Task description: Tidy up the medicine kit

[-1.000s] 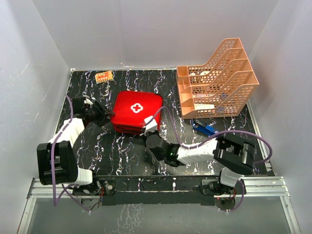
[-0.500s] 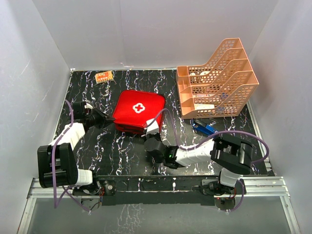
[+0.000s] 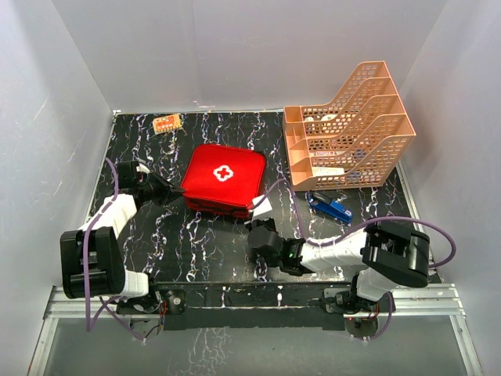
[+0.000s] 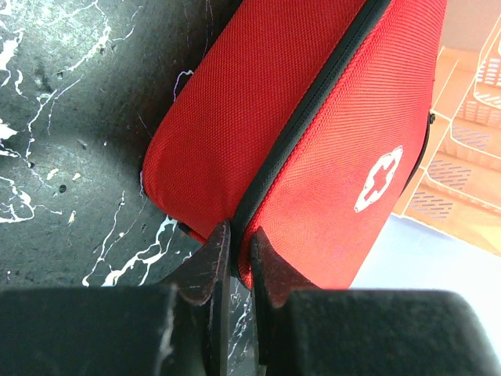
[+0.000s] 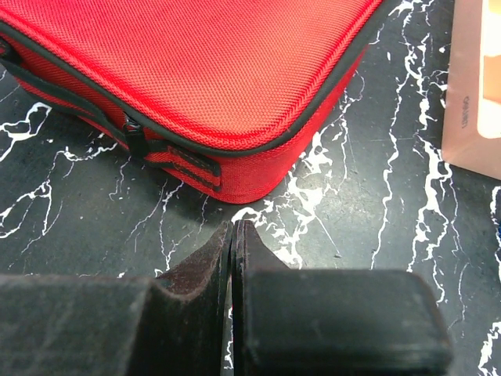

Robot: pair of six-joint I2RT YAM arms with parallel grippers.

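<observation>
- The right end effector (image 5: 235, 227) hangs low over the black, white-veined counter (image 3: 196, 243), on the near side of the medicine kit (image 3: 223, 176) by its near right corner. It is just short of the kit and not touching it.
- Its two fingers are pressed flat together with nothing between them.
- From the right wrist view, a black fabric tab (image 5: 188, 160) sits on the kit's red side wall facing those fingers, beside the zip line.
- The left end effector (image 4: 235, 235) meets the medicine kit at its left corner, coming in from the kit's left.
- Its fingers (image 4: 213, 258) are drawn almost together, one on each side of the black zip seam (image 4: 313, 102) where it rounds that corner. I cannot tell whether a zip pull is caught between them.
- The medicine kit lies flat and zipped shut about mid-counter, red lid up and white cross (image 3: 224, 174) showing.
- A small blue thing (image 3: 333, 207) lies on the counter to the right of the kit, well apart from it. It is too small to name.
- An orange plastic tiered tray (image 3: 352, 133) stands right of the kit and a little farther back, close to the kit's right edge but apart from it.
- A small orange packet (image 3: 167, 123) lies beyond the kit to its far left, near the counter's back edge.
</observation>
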